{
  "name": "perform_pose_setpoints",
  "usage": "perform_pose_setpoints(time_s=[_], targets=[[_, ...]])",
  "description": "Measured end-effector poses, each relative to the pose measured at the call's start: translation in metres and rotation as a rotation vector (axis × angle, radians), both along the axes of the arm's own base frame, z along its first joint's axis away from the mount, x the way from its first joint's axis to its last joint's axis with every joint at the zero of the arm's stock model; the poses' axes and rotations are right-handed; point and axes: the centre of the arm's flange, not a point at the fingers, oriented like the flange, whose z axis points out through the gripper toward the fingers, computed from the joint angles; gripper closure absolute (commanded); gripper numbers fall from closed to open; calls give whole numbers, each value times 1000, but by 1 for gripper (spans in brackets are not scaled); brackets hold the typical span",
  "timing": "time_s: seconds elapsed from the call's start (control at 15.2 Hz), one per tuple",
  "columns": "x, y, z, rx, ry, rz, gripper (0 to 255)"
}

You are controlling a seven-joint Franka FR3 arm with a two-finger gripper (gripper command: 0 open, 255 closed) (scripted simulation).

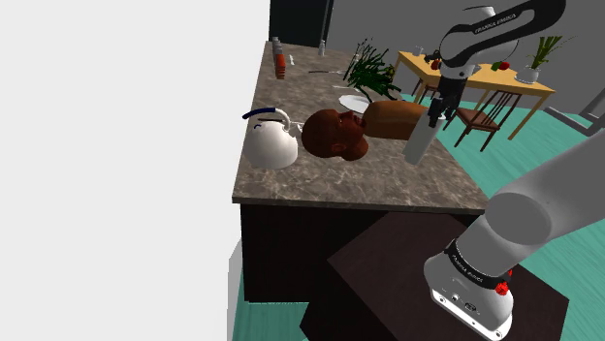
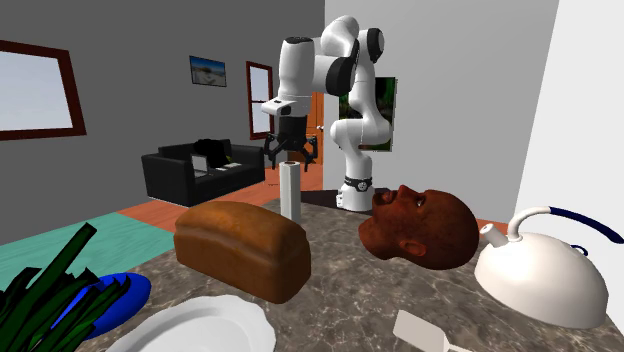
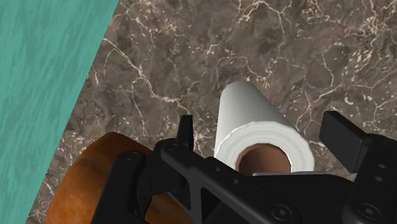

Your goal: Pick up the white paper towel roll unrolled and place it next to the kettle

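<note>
— Where is the paper towel roll (image 3: 254, 121)?
— Standing upright on the marble tabletop (image 1: 330, 179), its long axis vertical, directly under the end effector (image 2: 291, 155).
— And the end effector?
— It points straight down, fingers spread either side of the roll's top, apparently not touching it and holding nothing. The kettle (image 1: 270, 143) is well apart.

Paper towel roll (image 2: 291, 190) upright, white kettle (image 2: 545, 275) apart

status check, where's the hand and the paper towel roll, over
Hand open, right above the paper towel roll, not gripping. Roll upright on the counter. Bread loaf and a model head sit between it and the kettle.
</note>
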Motion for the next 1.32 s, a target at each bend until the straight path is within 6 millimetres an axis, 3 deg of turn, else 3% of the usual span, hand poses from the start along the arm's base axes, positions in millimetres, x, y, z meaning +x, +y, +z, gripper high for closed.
perform_pose_setpoints(time_s=[0.13, 0.2, 0.86, 1.32], targets=[[0, 0, 0, 0, 0, 0, 0], [0, 0, 0, 0, 0, 0, 255], [0, 0, 0, 0, 0, 0, 255], [0, 0, 31, 0, 0, 0, 255]])
